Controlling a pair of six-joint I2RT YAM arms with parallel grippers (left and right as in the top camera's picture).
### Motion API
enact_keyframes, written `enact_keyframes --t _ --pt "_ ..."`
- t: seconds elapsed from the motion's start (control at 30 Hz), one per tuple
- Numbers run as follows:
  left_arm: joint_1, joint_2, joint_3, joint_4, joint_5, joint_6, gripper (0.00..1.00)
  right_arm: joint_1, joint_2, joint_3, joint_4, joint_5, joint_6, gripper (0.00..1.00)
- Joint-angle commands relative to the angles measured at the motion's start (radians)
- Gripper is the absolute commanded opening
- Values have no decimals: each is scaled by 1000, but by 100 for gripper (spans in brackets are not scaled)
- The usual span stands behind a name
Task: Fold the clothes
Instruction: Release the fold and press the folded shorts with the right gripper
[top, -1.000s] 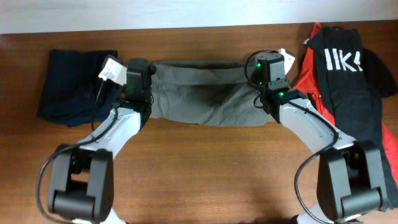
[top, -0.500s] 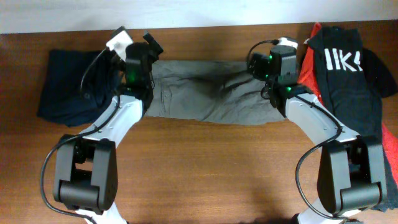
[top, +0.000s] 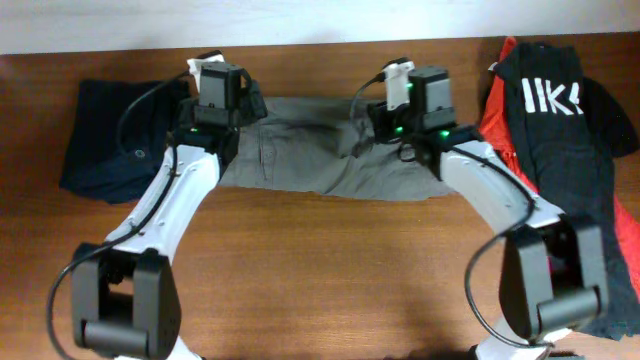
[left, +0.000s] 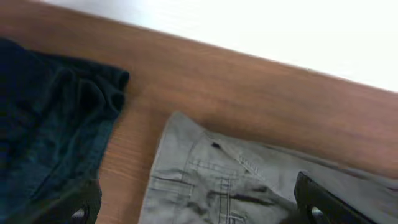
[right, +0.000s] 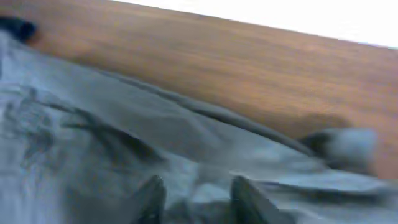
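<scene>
Two overhead-only garments: black T-shirt (top: 565, 140), red garment (top: 498, 125).

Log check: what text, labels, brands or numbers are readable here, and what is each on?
"IIK", then another stroke cut off by a fold: white print on the black T-shirt, overhead view.
Grey-khaki trousers and navy trousers: no text visible.
Both wrist views: no text.

Grey-khaki trousers (top: 320, 165) wrinkled, laid sideways as long strip, ctr. Navy trousers (top: 100, 140) bunched, L. Black tee (top: 555, 120) w/ white print atop red garment (top: 497, 128), R.
</scene>
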Motion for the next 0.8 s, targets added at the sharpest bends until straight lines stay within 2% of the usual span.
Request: enact_keyframes --t 0.0,0.1,0.3,0.43,0.6,0.77 --pt "51 -127 29 -14 10 2 99 54 100 15 71 -23 55 20" --pt "88 -181 29 -33 23 -16 98 69 153 15 138 -32 137 4" --pt "164 -227 29 -79 22 -23 97 69 230 16 254 -133 192 4" --pt "206 -224 28 -117 26 -74 98 70 270 16 306 -130 258 4" --pt "237 -224 28 -135 40 -75 97 70 321 18 399 -103 308 4" --pt "238 -220 28 -139 40 -76 97 70 348 35 424 -67 335 4"
